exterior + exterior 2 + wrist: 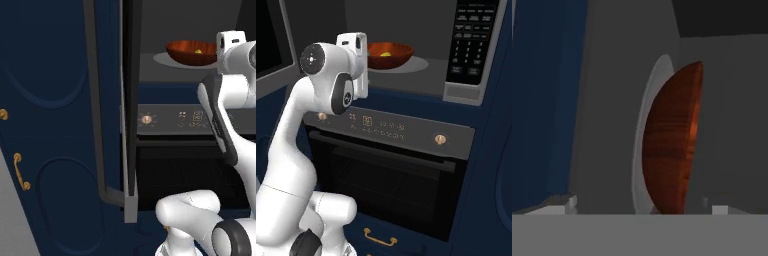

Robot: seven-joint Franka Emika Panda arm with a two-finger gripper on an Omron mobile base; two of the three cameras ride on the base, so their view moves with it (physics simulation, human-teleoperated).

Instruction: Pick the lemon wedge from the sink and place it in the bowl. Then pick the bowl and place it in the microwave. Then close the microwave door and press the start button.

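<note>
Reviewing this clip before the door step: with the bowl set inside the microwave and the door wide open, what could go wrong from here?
1. The gripper, open, sits close to the bowl; pulling back carelessly could nudge it off the turntable plate.
2. The microwave door stands fully open, edge-on; the arm must swing wide round it.
3. A jolt could tip out the lemon wedge.

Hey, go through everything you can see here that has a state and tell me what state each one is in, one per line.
Microwave door: swung wide open.
Bowl: upright on the microwave's turntable plate, released.
Lemon wedge: lying inside the bowl.
End effector: open, empty, facing the bowl.
Oven door: closed.
</note>
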